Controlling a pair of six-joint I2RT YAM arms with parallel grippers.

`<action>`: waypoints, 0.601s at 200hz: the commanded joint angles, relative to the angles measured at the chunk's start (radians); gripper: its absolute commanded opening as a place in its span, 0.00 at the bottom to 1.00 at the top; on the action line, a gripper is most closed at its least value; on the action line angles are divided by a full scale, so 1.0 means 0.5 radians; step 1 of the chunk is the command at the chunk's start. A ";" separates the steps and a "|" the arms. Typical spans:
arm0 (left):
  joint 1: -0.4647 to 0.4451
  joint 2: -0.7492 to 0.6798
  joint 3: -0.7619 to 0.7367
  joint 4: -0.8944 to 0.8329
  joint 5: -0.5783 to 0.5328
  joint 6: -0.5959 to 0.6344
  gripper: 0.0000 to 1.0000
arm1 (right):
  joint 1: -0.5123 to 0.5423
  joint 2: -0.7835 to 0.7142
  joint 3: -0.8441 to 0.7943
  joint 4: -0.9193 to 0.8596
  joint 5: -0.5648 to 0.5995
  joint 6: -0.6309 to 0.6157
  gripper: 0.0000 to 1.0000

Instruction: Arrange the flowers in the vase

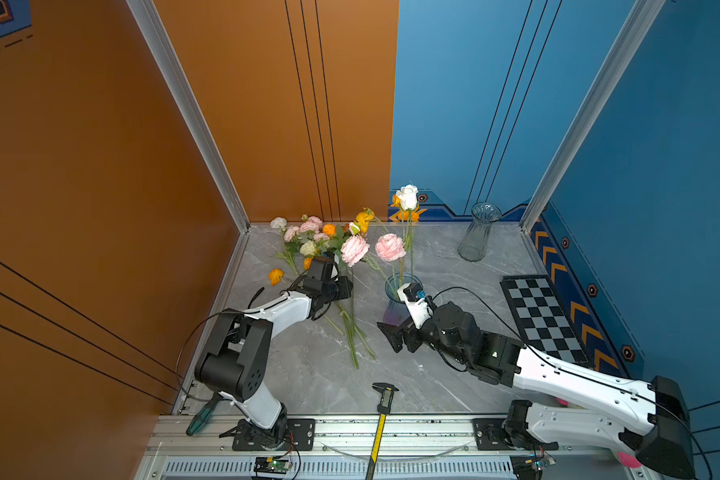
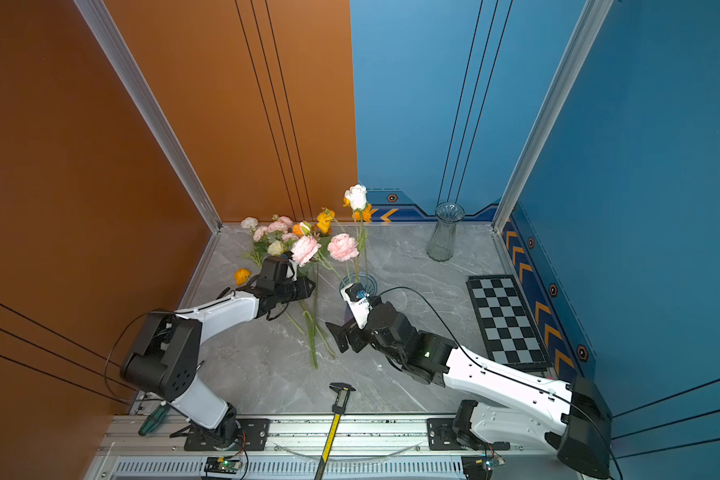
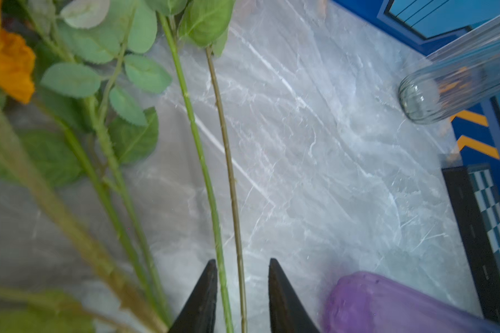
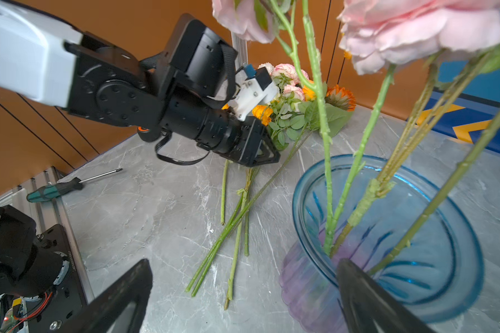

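The flowers (image 1: 321, 239) (image 2: 279, 237) lie heaped at the back left, their stems (image 1: 352, 332) (image 4: 237, 219) fanning toward the front. Several more stand in the blue-and-purple vase (image 1: 393, 316) (image 2: 371, 283) (image 4: 309, 288), among them pink blooms (image 1: 390, 246) and a white rose (image 1: 407, 196). My left gripper (image 1: 344, 289) (image 2: 306, 286) (image 3: 241, 261) hovers low over the lying stems. Its jaws stand narrowly apart, with two thin stems (image 3: 214, 201) running between them. My right gripper (image 1: 395, 324) (image 2: 346, 322) (image 4: 243, 262) is wide open beside the vase, one finger (image 4: 358, 294) at its rim.
A clear glass vase (image 1: 476, 232) (image 2: 443, 232) (image 3: 445, 92) stands at the back right. A checkerboard (image 1: 545, 320) lies along the right wall. A caliper (image 1: 385, 399) and a green-handled screwdriver (image 1: 200, 415) (image 4: 55, 190) lie near the front rail. One loose orange bloom (image 1: 275, 275) lies at the left.
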 commanded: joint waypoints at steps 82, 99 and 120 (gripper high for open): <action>0.036 0.393 0.375 0.038 0.085 -0.049 0.28 | 0.019 -0.094 0.083 -0.078 0.165 -0.027 1.00; 0.035 0.412 0.382 0.027 0.067 -0.055 0.27 | 0.008 -0.149 0.077 -0.118 0.193 -0.043 1.00; 0.030 0.432 0.408 -0.009 0.024 -0.053 0.28 | -0.023 -0.205 0.060 -0.151 0.198 -0.049 1.00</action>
